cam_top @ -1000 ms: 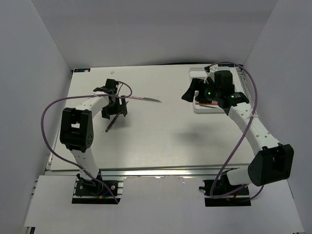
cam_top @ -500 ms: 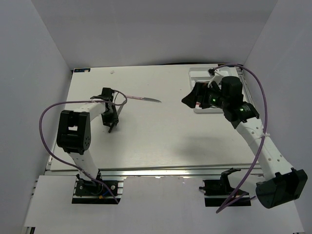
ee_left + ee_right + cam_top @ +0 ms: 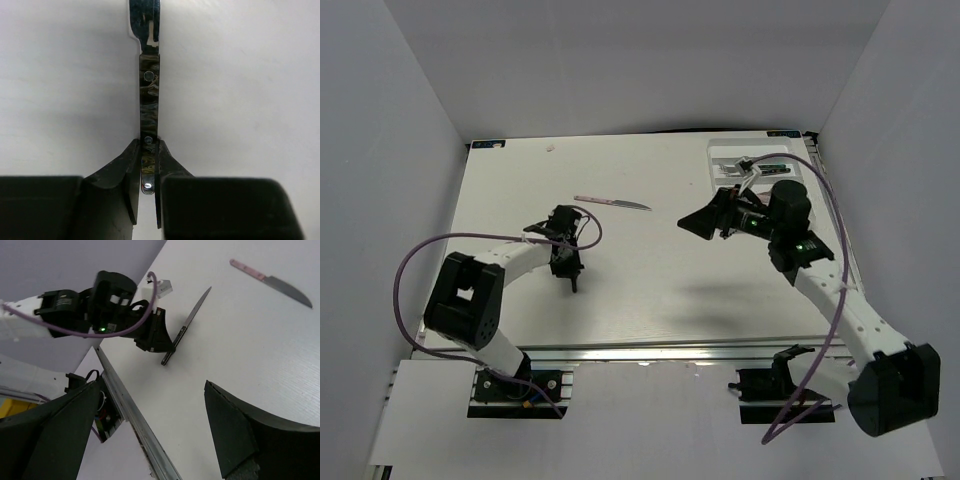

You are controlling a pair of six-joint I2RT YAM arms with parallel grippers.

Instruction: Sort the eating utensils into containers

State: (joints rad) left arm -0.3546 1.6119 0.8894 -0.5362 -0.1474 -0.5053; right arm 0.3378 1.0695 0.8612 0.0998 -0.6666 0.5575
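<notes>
**Table and tray.** The white rectangular table [image 3: 650, 290] carries the white plastic cutlery tray [image 3: 725, 152] at its far right corner. The tray's compartments are partly hidden behind the right arm, so what has been sorted into them cannot be confirmed.

**Right gripper** [image 3: 705, 222]. It hangs over the table just in front of the tray. Its fingers are spread wide and it carries nothing.

**Left gripper** [image 3: 147, 150]. It is low over the left half of the table, well apart from the tray. Its jaws are clamped on the butt end of the slim knife with a dark riveted handle [image 3: 149, 95] (whether the blade is clear of the surface cannot be told).

**Loose item.** A silver knife with a pale pink handle [image 3: 612, 203] lies flat on the table, between the two grippers and untouched.

**Assessment.** At least two knives are outside the tray, one in hand and one waiting. The task is judged incomplete.
</notes>
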